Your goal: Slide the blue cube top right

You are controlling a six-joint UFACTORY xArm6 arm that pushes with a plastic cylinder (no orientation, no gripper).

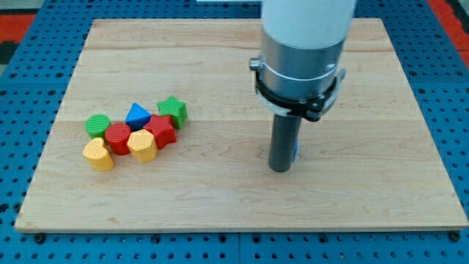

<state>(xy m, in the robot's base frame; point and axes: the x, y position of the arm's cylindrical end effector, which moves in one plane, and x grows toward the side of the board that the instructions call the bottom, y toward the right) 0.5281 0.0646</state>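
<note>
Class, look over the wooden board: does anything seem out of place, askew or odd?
One thing stands out: a blue block sits alone toward the view's right, almost wholly hidden behind my tip, only a sliver showing. The other blocks huddle together at the view's left, touching, among them a blue triangle. Nothing looks damaged or spilled.
</note>
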